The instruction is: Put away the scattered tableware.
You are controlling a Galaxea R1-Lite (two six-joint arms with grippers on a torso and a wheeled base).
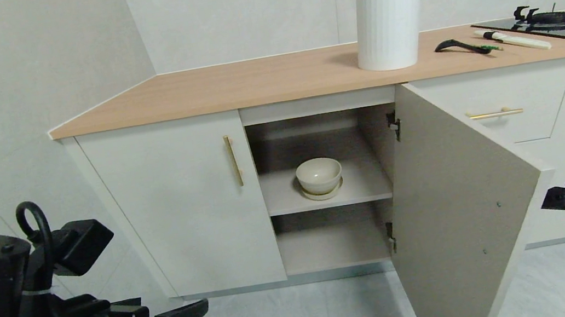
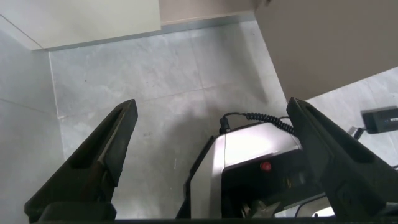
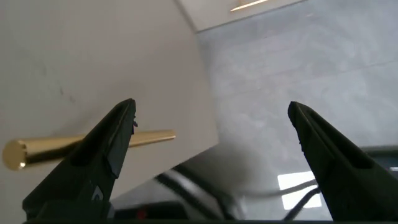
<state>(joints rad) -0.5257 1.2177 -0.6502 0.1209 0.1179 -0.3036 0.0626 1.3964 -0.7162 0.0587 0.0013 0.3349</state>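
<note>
A beige bowl [image 1: 319, 174] sits on a small plate [image 1: 323, 193] on the middle shelf [image 1: 366, 182] of the open cabinet. On the counter at the right lie a black-handled utensil [image 1: 460, 46] and a white-handled one [image 1: 512, 39]. My left gripper [image 2: 211, 149] hangs low over the floor, left of the cabinet opening, open with nothing in it. My right gripper [image 3: 211, 137] is open and empty on the outer side of the open cabinet door [image 1: 460, 200], close to its gold handle [image 3: 87, 146].
A tall white ribbed container [image 1: 389, 22] stands on the wooden countertop [image 1: 228, 86]. A black stove [image 1: 556, 20] is at the far right. The left cabinet door [image 1: 178, 206] is closed. The bottom shelf [image 1: 331, 245] holds nothing. Grey tiled floor [image 1: 326, 312] lies in front.
</note>
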